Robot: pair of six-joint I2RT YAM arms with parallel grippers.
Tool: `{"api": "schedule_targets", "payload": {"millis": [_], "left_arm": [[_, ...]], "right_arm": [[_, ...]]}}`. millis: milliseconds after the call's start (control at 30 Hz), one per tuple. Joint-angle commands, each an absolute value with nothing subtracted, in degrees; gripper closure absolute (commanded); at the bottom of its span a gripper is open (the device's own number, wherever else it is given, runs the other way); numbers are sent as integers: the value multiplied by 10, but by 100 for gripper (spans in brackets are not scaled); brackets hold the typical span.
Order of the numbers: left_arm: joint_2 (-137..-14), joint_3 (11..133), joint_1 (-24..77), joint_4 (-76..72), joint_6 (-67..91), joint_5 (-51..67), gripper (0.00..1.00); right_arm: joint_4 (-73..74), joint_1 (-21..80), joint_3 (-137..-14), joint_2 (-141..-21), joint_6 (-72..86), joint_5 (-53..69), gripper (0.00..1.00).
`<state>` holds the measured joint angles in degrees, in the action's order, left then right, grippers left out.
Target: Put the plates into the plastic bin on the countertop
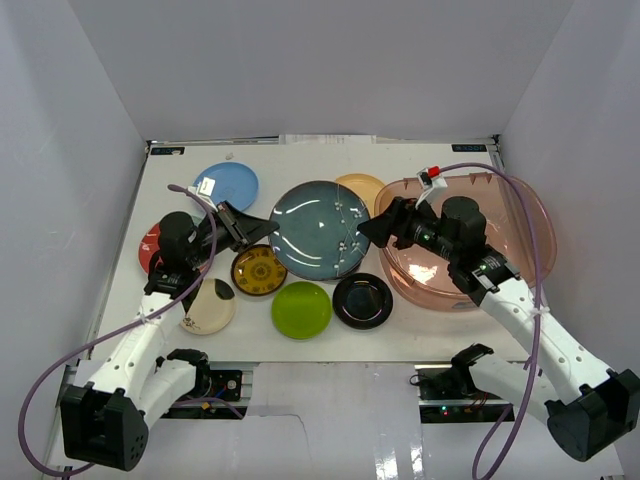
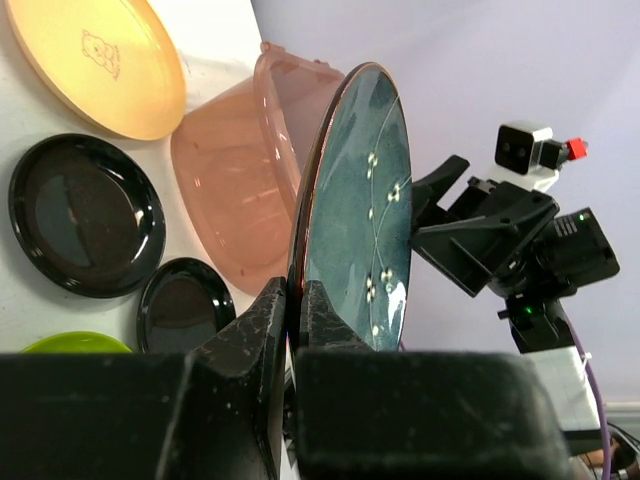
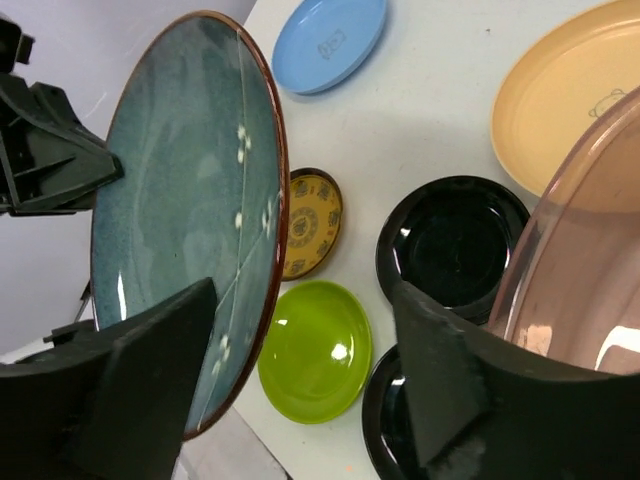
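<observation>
The dark teal plate (image 1: 320,230) is hanging above the middle of the countertop (image 1: 420,335), lifted clear of the other dishes and just left of the plastic bin (image 1: 525,230). The left gripper (image 1: 255,228) is pinching its left rim, fingers (image 2: 262,330) clamped together on the edge. The right gripper (image 1: 372,232) is sitting at the opposite rim with its jaws standing wide apart. In the right wrist view the plate's edge is lying between the two fingers (image 3: 130,390), nearer the left one; whether it is touching cannot be told.

The plate is showing a glossy blue-green glaze, a thin reddish-brown rim and a fine branch line with small white blossoms.

Around it on the white surface are lying:
- a light blue plate (image 1: 225,185) and an orange-yellow plate (image 1: 362,185) at the back
- a red plate (image 1: 150,248) at the far left
- a yellow-brown patterned plate (image 1: 259,270), a cream plate (image 1: 208,308), a lime green plate (image 1: 301,309) and a black plate (image 1: 362,300) along the front
</observation>
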<state>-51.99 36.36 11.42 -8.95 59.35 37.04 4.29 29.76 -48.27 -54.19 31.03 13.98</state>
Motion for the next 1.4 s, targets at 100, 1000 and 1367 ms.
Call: {"api": "schedule_targets", "payload": {"millis": [100,1000,1367], "left_arm": [[-520,389,134,-172,621,417,100],[-373,459,249,206,255,340,2],[-330,364,272,210,239,237,2]], "right_arm": [[-72,301,-480,-568,359,206,60],[120,-146,-527,-450,362,157,92],[119,-164,-439,-509,307,78,92]]}}
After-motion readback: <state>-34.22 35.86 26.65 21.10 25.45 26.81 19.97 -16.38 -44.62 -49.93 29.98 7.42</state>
